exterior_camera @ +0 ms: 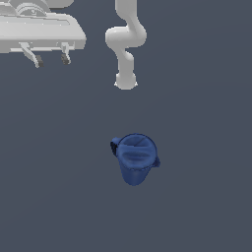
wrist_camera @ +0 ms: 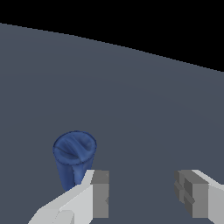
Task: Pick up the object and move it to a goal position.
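The dark blue jug [exterior_camera: 135, 158] stands upright on the grey floor in the middle of the exterior view, its handle toward that view's left and a small spout toward its right. My gripper [exterior_camera: 50, 60] is high at the exterior view's upper left, far from the jug, with its two fingers apart and nothing between them. In the wrist view the jug [wrist_camera: 73, 158] shows beyond one finger [wrist_camera: 99, 192], partly hidden by it, and the gripper [wrist_camera: 142, 194] is open and empty.
The arm's white links and base [exterior_camera: 126, 44] stand at the back centre of the exterior view. The grey floor [exterior_camera: 197, 147] stretches all around the jug. No goal marker shows.
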You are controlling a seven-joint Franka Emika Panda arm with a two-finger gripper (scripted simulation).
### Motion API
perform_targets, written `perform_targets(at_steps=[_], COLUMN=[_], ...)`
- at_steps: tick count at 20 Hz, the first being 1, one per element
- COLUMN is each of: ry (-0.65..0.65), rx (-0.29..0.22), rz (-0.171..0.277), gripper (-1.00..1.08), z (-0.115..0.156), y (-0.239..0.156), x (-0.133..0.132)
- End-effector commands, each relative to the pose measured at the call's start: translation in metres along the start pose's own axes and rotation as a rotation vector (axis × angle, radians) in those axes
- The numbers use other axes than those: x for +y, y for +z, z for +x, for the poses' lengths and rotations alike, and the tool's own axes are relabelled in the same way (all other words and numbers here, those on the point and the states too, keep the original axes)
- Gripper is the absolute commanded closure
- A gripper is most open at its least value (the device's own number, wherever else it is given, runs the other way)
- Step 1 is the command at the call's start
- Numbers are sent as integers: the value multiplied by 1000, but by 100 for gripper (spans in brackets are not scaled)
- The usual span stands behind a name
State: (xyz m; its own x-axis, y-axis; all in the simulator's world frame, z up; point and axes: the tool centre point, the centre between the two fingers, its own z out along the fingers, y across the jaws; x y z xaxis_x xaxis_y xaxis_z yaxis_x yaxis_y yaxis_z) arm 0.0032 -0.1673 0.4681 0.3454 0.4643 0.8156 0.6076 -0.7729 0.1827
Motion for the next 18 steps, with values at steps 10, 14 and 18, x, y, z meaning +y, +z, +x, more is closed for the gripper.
perform_targets(at_steps=[10, 14, 18], ry=[-68, -92, -114], rx=[44, 43, 38], rz=[125, 174, 216], gripper=[-20, -20, -20], z=[-89, -120, -146], y=[121, 165, 200], x=[-26, -49, -72])
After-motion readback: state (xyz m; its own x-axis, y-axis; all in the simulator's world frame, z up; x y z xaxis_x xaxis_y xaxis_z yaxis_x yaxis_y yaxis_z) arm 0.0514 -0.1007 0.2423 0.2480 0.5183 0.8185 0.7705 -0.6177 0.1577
